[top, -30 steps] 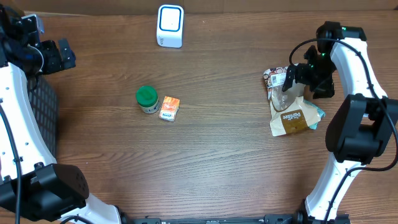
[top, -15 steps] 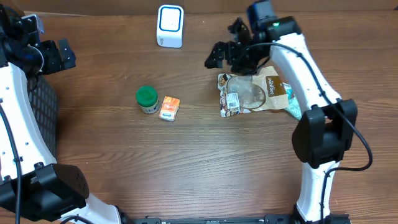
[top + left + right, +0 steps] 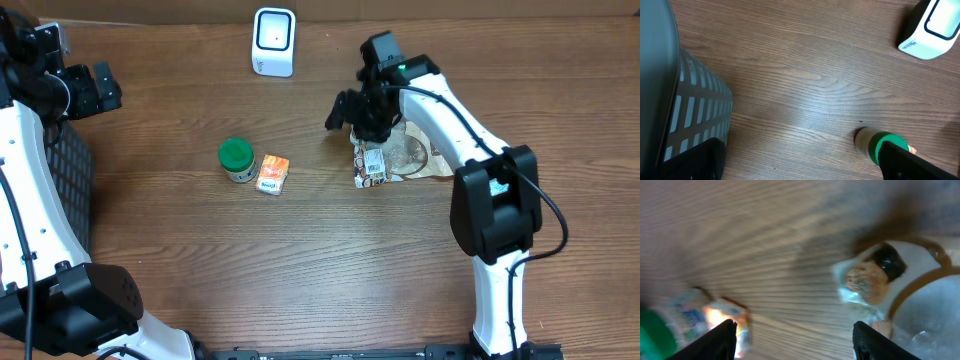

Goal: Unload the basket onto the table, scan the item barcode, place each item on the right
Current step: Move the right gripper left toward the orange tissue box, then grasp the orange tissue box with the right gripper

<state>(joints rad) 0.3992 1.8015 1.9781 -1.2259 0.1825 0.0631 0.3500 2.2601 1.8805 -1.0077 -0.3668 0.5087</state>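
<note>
Seeing the snack bag now lying back-centre on the worktop, moved in from the right edge toward the scanner at the back edge, I judge scanning close; right gripper and left gripper both stand spread, pinching nothing.

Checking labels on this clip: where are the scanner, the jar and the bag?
scanner (image 3: 273,40), overhead view, its white front face.
jar (image 3: 236,154), overhead view, its green lid.
bag (image 3: 374,165), overhead view, the white label at its left end.

Even bright light; overhead sharp; right wrist motion-blurred; soft glare on table.
</note>
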